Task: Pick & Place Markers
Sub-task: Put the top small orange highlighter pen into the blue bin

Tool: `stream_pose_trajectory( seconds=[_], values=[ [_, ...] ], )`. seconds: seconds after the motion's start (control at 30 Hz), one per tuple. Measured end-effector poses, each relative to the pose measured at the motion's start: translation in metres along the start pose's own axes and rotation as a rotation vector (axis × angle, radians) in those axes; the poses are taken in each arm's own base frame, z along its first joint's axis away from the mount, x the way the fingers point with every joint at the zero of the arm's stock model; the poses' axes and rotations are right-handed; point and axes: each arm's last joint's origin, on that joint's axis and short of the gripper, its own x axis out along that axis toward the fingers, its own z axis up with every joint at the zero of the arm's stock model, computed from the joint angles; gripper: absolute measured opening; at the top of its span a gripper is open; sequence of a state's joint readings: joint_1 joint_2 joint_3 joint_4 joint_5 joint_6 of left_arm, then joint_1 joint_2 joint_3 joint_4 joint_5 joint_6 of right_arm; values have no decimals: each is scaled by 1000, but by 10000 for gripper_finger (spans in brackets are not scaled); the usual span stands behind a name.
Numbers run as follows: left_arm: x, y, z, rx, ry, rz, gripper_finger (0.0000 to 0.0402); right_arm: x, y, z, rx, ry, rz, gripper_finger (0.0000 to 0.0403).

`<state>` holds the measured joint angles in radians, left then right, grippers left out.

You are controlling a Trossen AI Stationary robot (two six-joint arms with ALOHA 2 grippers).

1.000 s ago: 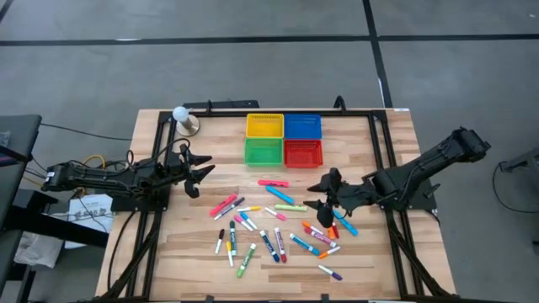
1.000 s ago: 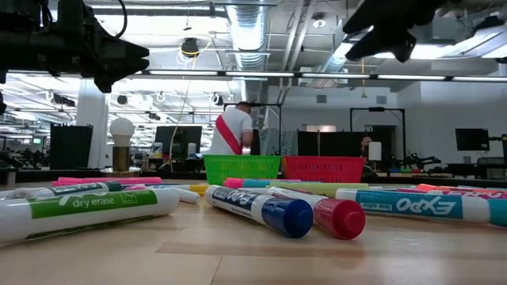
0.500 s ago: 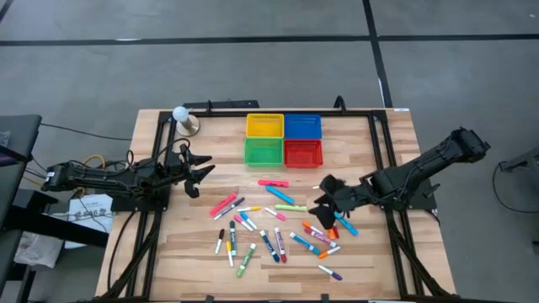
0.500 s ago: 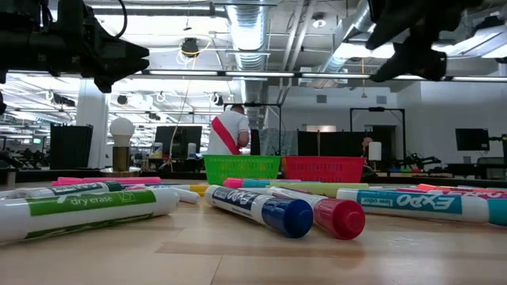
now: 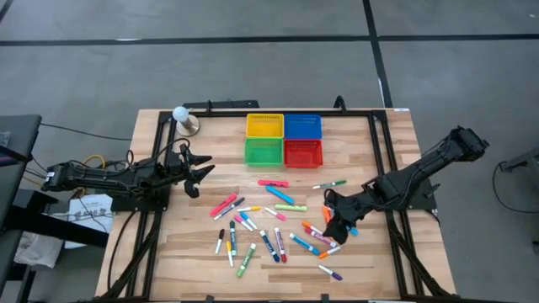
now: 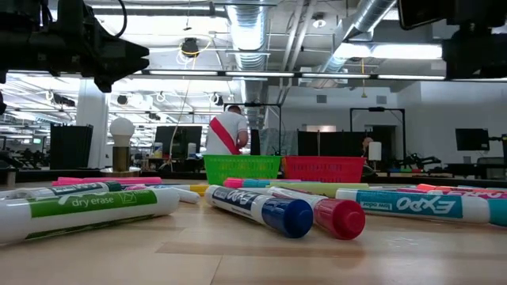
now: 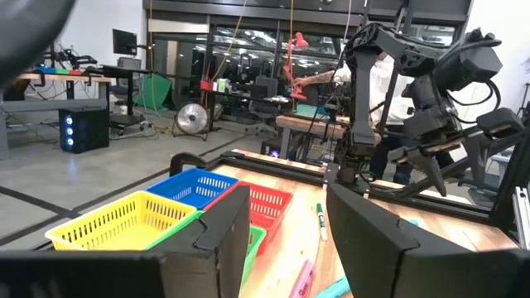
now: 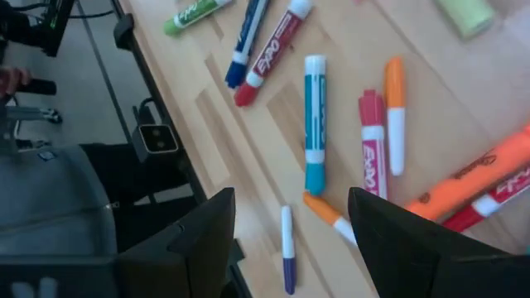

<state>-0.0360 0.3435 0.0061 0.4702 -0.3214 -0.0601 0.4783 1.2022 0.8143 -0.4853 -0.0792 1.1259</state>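
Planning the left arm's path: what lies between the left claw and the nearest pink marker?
Bare wooden tabletop, in the high view, between left claw and pink marker.

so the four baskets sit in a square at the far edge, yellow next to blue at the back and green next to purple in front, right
Not quite: the basket beside the green basket is a red basket, not purple. The high view shows it. The rest holds: the four sit in a square near the table's far edge, with the yellow basket next to the blue basket at the back.
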Motion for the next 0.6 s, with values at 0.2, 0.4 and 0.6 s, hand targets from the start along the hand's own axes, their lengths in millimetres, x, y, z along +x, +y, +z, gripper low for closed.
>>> stream_pose_trajectory(
  seconds=[0.2,0.4,0.6],
  values=[
    [0,0,0,-1,-2,0,161,14,8,3,-8,-20,52,226],
    [0,0,0,-1,-3,0,161,41,12,6,-16,5,80,226],
    [0,0,0,-1,-2,0,161,58,15,5,100,137,148,226]
  ],
)
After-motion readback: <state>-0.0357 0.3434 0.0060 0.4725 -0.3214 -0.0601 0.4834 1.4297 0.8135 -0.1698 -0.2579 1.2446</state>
